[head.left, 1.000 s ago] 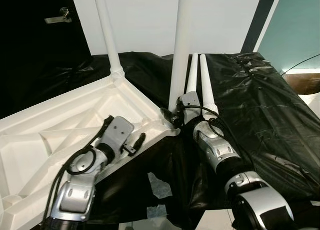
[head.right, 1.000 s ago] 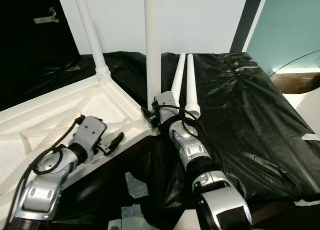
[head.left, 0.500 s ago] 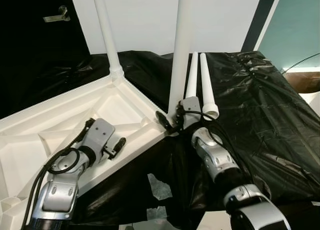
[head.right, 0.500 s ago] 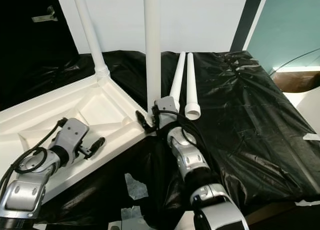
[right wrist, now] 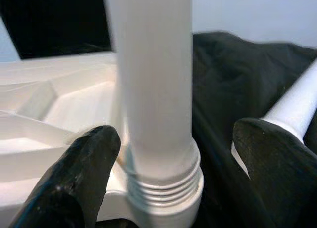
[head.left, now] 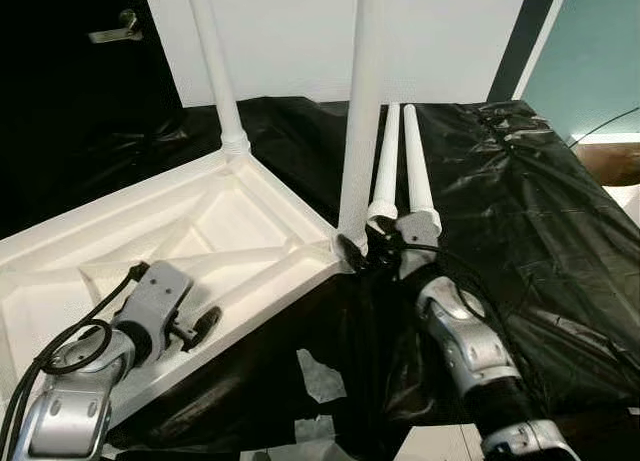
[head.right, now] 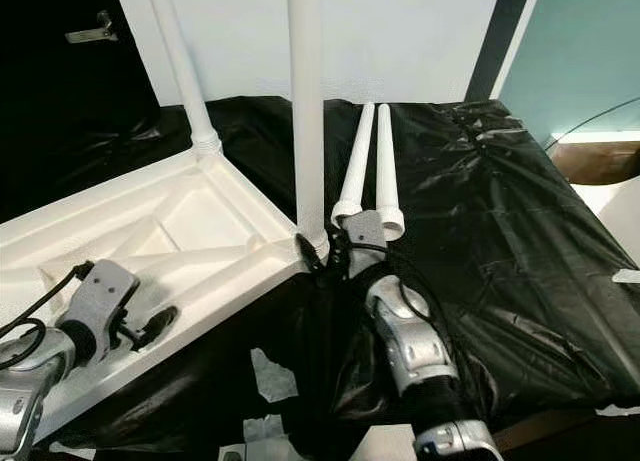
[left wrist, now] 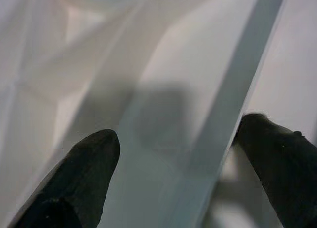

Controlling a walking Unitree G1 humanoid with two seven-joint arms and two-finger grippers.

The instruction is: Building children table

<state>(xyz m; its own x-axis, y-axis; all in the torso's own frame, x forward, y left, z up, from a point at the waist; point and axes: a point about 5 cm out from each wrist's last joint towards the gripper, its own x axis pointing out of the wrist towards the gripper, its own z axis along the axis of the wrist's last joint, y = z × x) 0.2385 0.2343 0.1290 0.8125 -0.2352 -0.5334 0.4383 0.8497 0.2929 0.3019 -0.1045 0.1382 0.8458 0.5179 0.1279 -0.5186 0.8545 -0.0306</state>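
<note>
The white table top (head.left: 120, 241) lies upside down on black sheeting (head.left: 520, 211). Two white legs stand screwed into it, one at the far corner (head.left: 216, 71) and one at the near corner (head.left: 360, 111). Two loose legs (head.left: 385, 166) (head.left: 414, 166) lie side by side on the sheeting to the right. My right gripper (head.left: 362, 251) is open at the near leg's threaded base (right wrist: 158, 188), one finger (right wrist: 74, 188) on each side. My left gripper (head.left: 197, 326) is open over the table top's front rim (left wrist: 208, 114), holding nothing.
A white panel (head.left: 440, 31) stands behind the table. A dark door with a metal handle (head.left: 112, 31) is at the far left, and a teal wall (head.left: 590, 51) at the right. The sheeting has torn patches (head.left: 320, 373) near its front edge.
My left arm has drawn back along the front rim toward the lower left. My right arm has shifted a little to the right, with its gripper still at the near leg's base.
</note>
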